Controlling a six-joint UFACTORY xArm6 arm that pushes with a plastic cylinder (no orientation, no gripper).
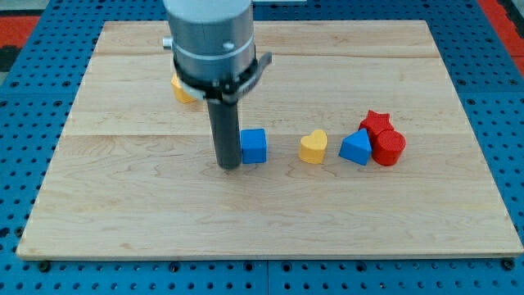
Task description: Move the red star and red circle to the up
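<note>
Wooden boards make up the table top [123, 205] we work on, with a blue board full of holes [33, 98] all around it. We have no fingers to open or shut, only a dark rod, and my tip [228, 167] rests on the wood just to the view's left of the blue cube [254, 146], touching it or nearly so. A yellow block [182, 90] peeks out behind our arm. Going toward the view's right we meet the yellow heart [313, 147], then the blue triangle [356, 148]. Pressed close beside that triangle sit the red star [377, 123] and, just below it, the red circle [389, 148]. Both red blocks are well apart from our tip, so we think the job has not really begun. Next we must travel around the other blocks, get under the red circle, and push up toward the view's top.
</note>
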